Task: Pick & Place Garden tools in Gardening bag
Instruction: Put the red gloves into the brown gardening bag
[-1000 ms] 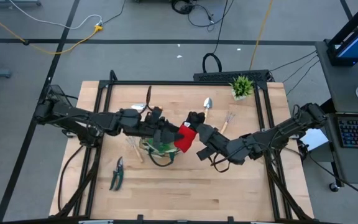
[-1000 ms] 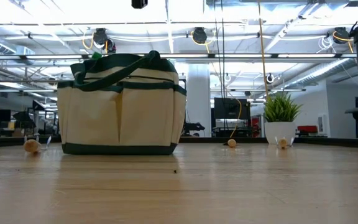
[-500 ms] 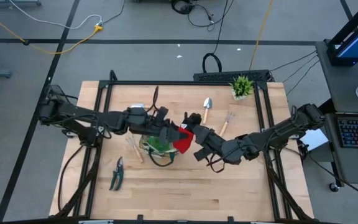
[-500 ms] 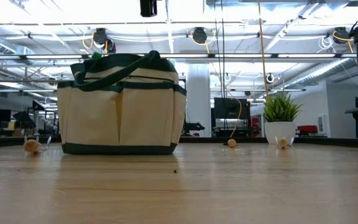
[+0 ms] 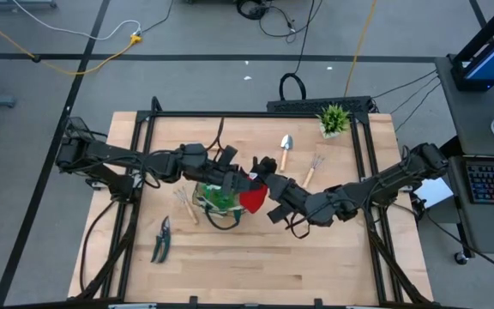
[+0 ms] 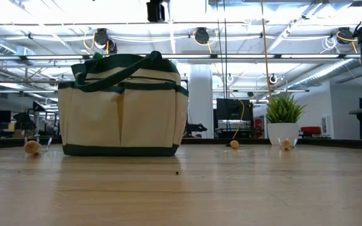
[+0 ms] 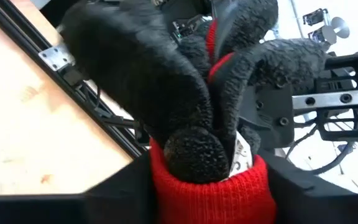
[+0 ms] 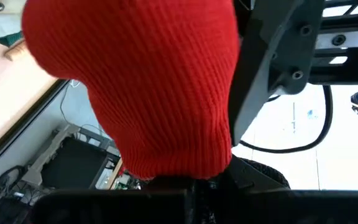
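A red-and-black glove hangs in the air over the tan gardening bag, which stands on its base on the table. My left gripper reaches in level from the left and is closing on the glove's red cuff. My right gripper comes in level from the right and is shut on the glove's black part. Something green shows inside the bag. My left gripper has the glove's red knit cuff between its two fingers, which stand on either side of it. It comes level from the table's left. The glove's black fingers stick out beyond the cuff, clear of the table. My right gripper pinches the glove's black textured part between its shut fingers, level from the table's right. The red part bulges out ahead of the fingers. The glove is lifted clear above the bag.
Pruning shears lie at the near left. A wooden-handled tool lies beside the bag. A trowel and a hand fork lie toward the far right, near the potted plant.
My left gripper has moved toward the table's right, up to the glove, sinking a little and rolling its wrist. The glove and my right gripper have stayed in place over the bag.
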`<state>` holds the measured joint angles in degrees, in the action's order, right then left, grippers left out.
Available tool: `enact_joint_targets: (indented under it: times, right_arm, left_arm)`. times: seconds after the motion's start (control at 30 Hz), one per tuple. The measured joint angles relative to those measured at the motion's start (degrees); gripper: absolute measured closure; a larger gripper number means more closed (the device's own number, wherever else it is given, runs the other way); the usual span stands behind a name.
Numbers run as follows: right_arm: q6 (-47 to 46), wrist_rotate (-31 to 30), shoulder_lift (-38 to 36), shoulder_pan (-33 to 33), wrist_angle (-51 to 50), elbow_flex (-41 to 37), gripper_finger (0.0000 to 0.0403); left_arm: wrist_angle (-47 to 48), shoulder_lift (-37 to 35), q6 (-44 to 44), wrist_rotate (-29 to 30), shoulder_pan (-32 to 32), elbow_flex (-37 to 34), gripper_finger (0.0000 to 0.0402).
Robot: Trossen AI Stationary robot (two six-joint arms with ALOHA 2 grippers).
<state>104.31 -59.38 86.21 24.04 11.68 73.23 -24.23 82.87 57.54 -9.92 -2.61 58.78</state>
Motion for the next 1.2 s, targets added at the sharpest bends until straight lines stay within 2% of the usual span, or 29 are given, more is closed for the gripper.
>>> enact_joint_targets:
  times: [0.17, 0.2, 0.33, 0.77, 0.97, 1.2]
  right_arm:
    - [0.0, 0.9, 0.0, -0.1, -0.1, 0.0, 0.0392]
    - [0.0, 0.9, 0.0, -0.1, -0.1, 0.0, 0.0392]
    - [-1.2, 0.9, 0.0, -0.1, 0.2, 0.0, 0.0380]
    - [-14.4, -2.2, 0.0, 1.2, 0.4, 0.0, 0.0291]
    - [-15.4, -3.3, 0.0, 1.8, 0.3, 0.0, 0.0265]
    - [-20.9, -6.4, 0.0, 2.0, 0.3, 0.0, 0.0264]
  left_arm:
    - [0.0, 0.3, -1.0, -2.0, 0.5, 0.0, 0.0318]
    - [-0.1, 0.3, -1.5, -2.8, 0.7, 0.0, 0.0327]
    - [-0.1, 0.3, -3.2, -3.6, 0.8, 0.0, 0.0326]
    - [3.1, 0.4, -3.7, -4.4, 1.5, 0.1, 0.0327]
    - [5.1, -0.5, -6.3, -4.5, 3.8, 0.1, 0.0327]
    - [11.8, -5.3, -12.6, 3.0, 7.6, 0.0, 0.0327]
